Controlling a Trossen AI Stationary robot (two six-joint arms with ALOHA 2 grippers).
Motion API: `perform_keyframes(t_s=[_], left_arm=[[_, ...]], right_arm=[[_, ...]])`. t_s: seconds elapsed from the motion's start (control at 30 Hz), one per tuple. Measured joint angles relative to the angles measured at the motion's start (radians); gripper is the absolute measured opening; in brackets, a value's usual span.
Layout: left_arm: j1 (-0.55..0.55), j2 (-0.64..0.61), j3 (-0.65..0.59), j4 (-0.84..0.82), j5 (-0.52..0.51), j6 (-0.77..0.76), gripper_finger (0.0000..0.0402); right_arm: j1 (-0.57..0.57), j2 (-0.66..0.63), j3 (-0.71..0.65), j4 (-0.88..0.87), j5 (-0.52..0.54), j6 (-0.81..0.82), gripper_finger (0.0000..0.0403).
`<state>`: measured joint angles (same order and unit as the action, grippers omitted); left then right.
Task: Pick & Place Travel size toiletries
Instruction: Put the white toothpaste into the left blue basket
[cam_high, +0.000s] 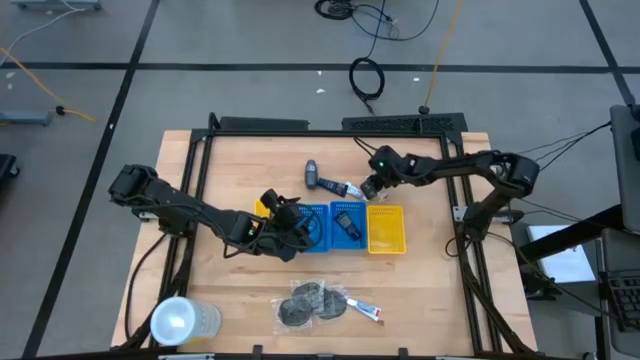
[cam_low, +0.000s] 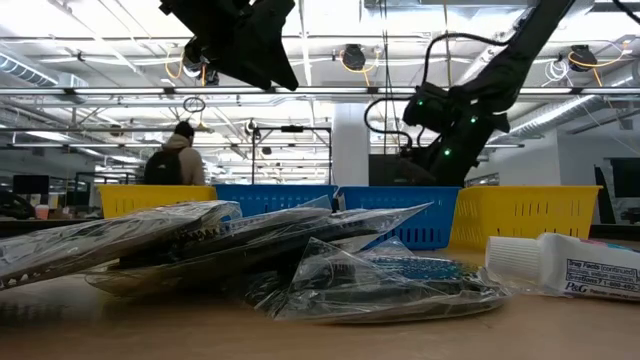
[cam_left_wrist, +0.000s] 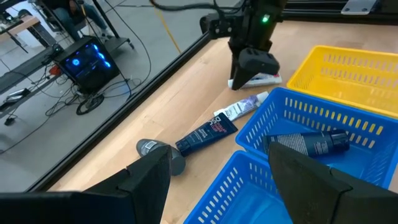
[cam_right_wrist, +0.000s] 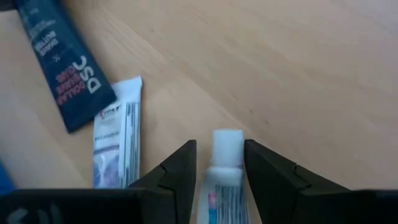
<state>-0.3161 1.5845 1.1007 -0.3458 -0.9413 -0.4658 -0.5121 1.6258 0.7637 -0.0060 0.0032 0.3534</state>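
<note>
My right gripper (cam_high: 372, 187) is behind the trays, pointing down, part open around a white tube (cam_right_wrist: 225, 180) that lies on the table. Beside it lie another white tube (cam_right_wrist: 115, 134), a dark blue tube (cam_left_wrist: 205, 135) and a grey-capped bottle (cam_left_wrist: 155, 152). My left gripper (cam_left_wrist: 217, 168) is open and empty above the left blue tray (cam_high: 312, 226). A dark bottle (cam_left_wrist: 314, 144) lies in the second blue tray (cam_high: 346, 226). Mesh puffs in clear bags (cam_high: 310, 302) and a white tube with a red end (cam_high: 365, 311) lie near the table's front. My right gripper has the white tube between its two fingers (cam_right_wrist: 267, 174), close behind its white cap (cam_right_wrist: 227, 146). The fingers come from above, one on each long side of the tube. The tube lies flat on the table (cam_left_wrist: 266, 78).
Yellow trays stand at the row's left end (cam_high: 262, 207) and right end (cam_high: 386, 230). A large clear cup (cam_high: 185, 322) stands at the front left corner. A black frame (cam_high: 200, 160) runs around the table. A person (cam_low: 180, 160) is in the room beyond.
</note>
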Motion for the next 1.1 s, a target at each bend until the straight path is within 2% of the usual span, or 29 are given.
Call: perform_keyframes(t_s=[0.2,0.4,0.67,0.87,1.1], left_arm=[[0.000,0.000,0.000,-0.001,0.000,0.000,0.0266],[0.001,0.000,0.000,-0.001,0.000,-0.001,0.0266],[0.001,0.000,0.000,0.004,0.000,-0.003,0.0266],[0.001,0.000,0.000,0.010,0.000,-0.010,0.0266],[0.002,0.000,0.000,0.073,0.000,0.011,0.0266]], right_arm=[[0.000,0.058,0.037,-0.034,0.008,-0.031,0.0115],[0.000,0.033,0.035,-0.054,0.007,-0.067,0.0055],[0.005,-0.012,0.032,-0.071,-0.006,-0.110,0.0055],[0.015,-0.094,0.032,-0.032,-0.012,-0.128,0.0055],[0.101,-0.217,0.033,0.083,-0.134,-0.133,0.0055]])
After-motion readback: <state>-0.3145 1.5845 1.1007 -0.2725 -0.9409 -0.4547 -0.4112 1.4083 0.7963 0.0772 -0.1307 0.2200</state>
